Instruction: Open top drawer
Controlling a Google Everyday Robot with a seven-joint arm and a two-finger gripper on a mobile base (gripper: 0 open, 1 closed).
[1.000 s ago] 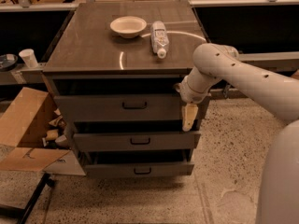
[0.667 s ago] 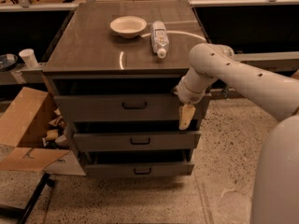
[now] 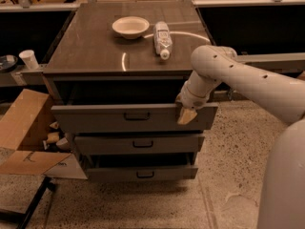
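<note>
1. Cabinet (image 3: 90,56): a dark metal unit with a flat top and three drawers stacked in its front.
2. Top drawer (image 3: 95,119): the uppermost and widest front, directly under the cabinet top. Its long axis runs left to right across the view, level with the floor. The front faces the camera. It stands forward of the cabinet edge, with a dark gap showing above it.
3. Bar handle (image 3: 137,115): small, black, at the centre of the top drawer front, its length parallel to the drawer's long axis.
4. Gripper (image 3: 186,117): at the upper edge of the top drawer front, right of the handle and apart from it, its pale tip lying over the front panel. Whether it is spread or closed cannot be told.
5. Arm (image 3: 248,82): white, reaching in from the right.
6. Middle drawer (image 3: 109,144) and bottom drawer (image 3: 109,174): shorter fronts below.
7. Bowl (image 3: 130,26) and bottle (image 3: 162,38): on the cabinet top, the bottle lying on its side just right of the bowl.
8. Cardboard box (image 3: 21,128): on the floor to the left.
</note>
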